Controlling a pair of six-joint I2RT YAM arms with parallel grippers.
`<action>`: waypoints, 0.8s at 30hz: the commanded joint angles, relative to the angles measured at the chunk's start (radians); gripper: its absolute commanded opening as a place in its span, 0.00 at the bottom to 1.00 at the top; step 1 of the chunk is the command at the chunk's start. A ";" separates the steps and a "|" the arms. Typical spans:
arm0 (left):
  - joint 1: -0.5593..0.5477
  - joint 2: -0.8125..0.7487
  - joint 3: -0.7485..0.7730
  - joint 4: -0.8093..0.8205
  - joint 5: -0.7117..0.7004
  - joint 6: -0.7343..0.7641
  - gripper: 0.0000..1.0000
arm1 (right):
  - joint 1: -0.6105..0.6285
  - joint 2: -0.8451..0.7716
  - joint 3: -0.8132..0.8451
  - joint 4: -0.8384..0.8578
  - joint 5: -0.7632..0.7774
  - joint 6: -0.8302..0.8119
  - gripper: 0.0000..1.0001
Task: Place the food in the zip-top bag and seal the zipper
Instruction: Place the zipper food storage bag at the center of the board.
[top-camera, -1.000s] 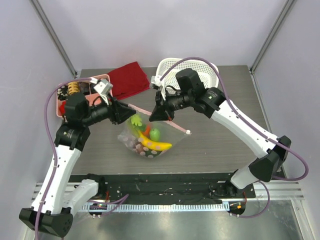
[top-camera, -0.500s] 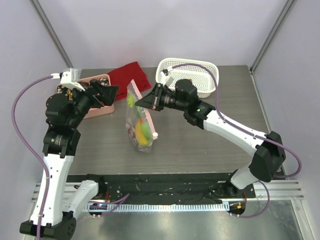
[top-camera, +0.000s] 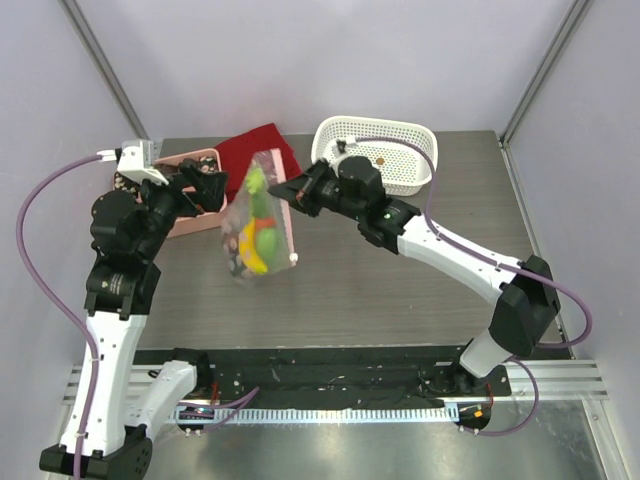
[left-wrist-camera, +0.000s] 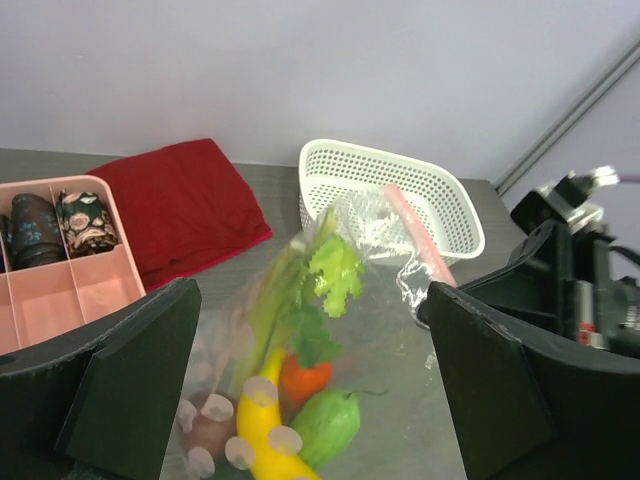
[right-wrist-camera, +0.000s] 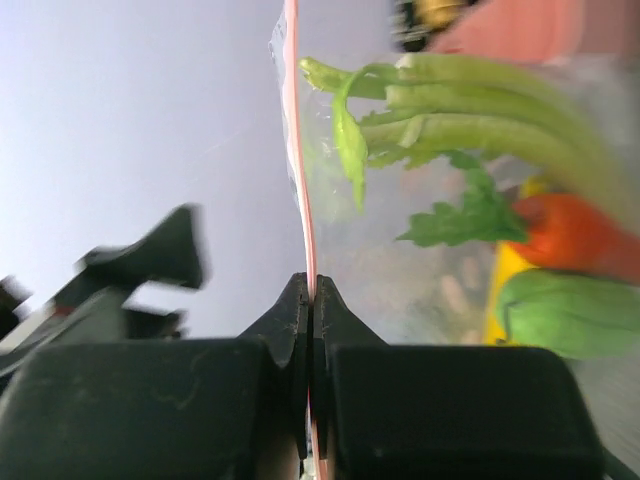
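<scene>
The zip-top bag (top-camera: 262, 235) hangs in the air with the food (top-camera: 256, 238) inside. My right gripper (top-camera: 290, 195) is shut on the zipper (top-camera: 289, 225), the pink strip along the bag's right edge. In the right wrist view the jaws (right-wrist-camera: 311, 290) pinch that strip (right-wrist-camera: 300, 150), with the leek (right-wrist-camera: 480, 110) and the pepper (right-wrist-camera: 580, 235) behind the plastic. My left gripper (top-camera: 208, 185) is open and empty, left of the bag. Its view shows the banana (left-wrist-camera: 255, 430), the pepper (left-wrist-camera: 305, 375) and a green piece (left-wrist-camera: 325, 425) in the bag beyond its spread fingers (left-wrist-camera: 130, 380).
A white perforated basket (top-camera: 400, 140) stands at the back right. A red cloth (top-camera: 258, 150) lies at the back centre. A pink tray (top-camera: 185, 220) with small bits sits at the back left under my left gripper.
My left gripper has let go of the bag and pulled back left over the pink tray. My right gripper has lifted the bag by its zipper and carried it left; the bag now hangs upright.
</scene>
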 joint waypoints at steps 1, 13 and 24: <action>0.006 -0.013 -0.019 0.013 -0.009 0.038 1.00 | -0.090 -0.078 -0.192 -0.079 0.083 0.078 0.01; 0.004 0.068 -0.019 -0.170 0.163 0.038 1.00 | -0.424 -0.323 -0.769 0.085 -0.073 -0.336 0.01; 0.012 0.234 0.008 -0.415 0.393 0.153 1.00 | -0.681 -0.299 -0.879 0.108 -0.251 -0.689 0.36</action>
